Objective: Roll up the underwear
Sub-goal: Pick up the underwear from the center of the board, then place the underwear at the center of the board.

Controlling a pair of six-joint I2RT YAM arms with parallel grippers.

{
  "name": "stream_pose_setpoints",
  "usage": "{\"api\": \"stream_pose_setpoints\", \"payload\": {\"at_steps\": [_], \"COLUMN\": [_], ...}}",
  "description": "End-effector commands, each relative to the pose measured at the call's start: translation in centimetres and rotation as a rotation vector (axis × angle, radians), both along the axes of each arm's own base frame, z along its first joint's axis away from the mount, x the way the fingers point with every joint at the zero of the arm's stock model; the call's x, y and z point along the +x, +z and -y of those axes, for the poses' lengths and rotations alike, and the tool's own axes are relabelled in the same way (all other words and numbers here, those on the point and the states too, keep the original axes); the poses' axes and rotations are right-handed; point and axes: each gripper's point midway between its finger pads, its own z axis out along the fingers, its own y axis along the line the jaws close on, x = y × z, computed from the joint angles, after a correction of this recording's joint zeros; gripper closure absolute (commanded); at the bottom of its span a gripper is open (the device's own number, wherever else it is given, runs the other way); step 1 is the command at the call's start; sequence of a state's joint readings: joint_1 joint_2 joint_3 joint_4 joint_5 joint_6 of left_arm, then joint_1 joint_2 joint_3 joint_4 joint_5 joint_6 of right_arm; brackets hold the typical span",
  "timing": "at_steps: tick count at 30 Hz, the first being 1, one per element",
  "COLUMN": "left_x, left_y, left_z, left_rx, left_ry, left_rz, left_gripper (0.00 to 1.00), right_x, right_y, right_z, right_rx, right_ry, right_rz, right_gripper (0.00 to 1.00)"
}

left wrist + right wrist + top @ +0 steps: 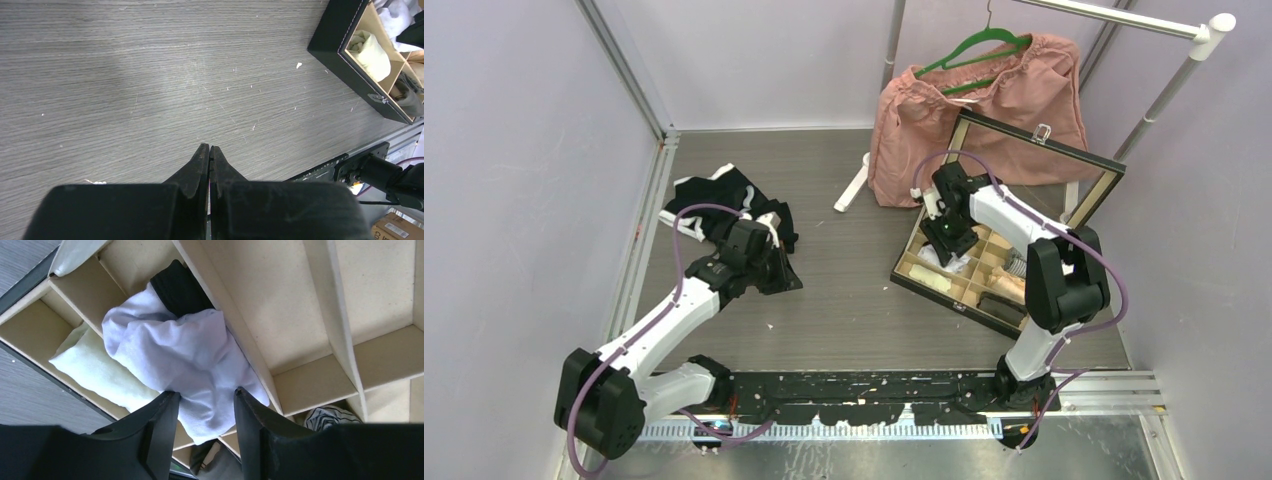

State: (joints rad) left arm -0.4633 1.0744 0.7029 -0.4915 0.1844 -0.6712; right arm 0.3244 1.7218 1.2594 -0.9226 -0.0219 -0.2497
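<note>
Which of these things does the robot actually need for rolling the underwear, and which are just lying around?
Needed:
- white underwear, at the right pincer
- black-and-white underwear pile, by the left pincer
- divided box

Just there:
- pink garment
- green hanger
- clothes rail

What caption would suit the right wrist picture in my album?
Open right pincer poised over crumpled white cloth briefs with a black band, lying across compartments of a beige divided box.
</note>
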Motion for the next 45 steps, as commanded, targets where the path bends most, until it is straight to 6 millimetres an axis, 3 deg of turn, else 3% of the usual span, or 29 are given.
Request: {"api": "stream_pose_setpoints", "payload": {"at_steps": [1,5,11,16,19,21,26,34,39,45], "left_x": [0.5,0.4,0.4,0.4,0.5,0.5,0.4,-0.2,-0.9,-1.8], "left_y": [2.0,2.0,2.2,2.2,2.3,2.3,2.2,2.2,2.1,1.8], "left_z": [0.3,0.2,0.2,0.1,0.1,0.0,-0.1,-1.4,-2.9,-5.6], "left_rx": [-0.023,-0.024,-0.023,-0.024,-0.025,-0.026,-0.027,0.005,0.038,0.109], "left_ry": [-0.016,-0.016,-0.012,-0.006,0.001,0.008,0.017,0.064,0.114,0.214], "left_rz": [0.055,0.055,0.059,0.06,0.063,0.065,0.065,0.073,0.084,0.101], "left_gripper": [0.99,0.99,0.99,0.99,0.99,0.99,0.99,0.99,0.99,0.99], "right_x": [-0.7,-0.8,-0.4,0.4,0.3,-0.4,-1.0,0.1,0.1,-1.9], "right_y": [-1.3,-1.9,-0.1,3.9,6.4,7.0,6.1,4.8,2.0,-0.9], "right_z": [-0.5,-0.6,-1.7,-2.9,-5.1,-6.9,-11.2,-20.2,-25.2,-30.7], "right_rx": [0.021,0.019,0.089,0.198,0.331,0.383,0.424,0.464,0.408,0.412], "right_ry": [-0.02,-0.053,-0.102,-0.163,-0.207,-0.194,-0.252,-0.282,-0.212,-0.113], "right_rz": [-0.036,-0.059,-0.01,0.129,0.182,0.191,0.178,0.217,0.233,0.19], "right_gripper": [0.51,0.7,0.97,0.99,0.99,0.99,0.99,0.99,0.99,0.99]}}
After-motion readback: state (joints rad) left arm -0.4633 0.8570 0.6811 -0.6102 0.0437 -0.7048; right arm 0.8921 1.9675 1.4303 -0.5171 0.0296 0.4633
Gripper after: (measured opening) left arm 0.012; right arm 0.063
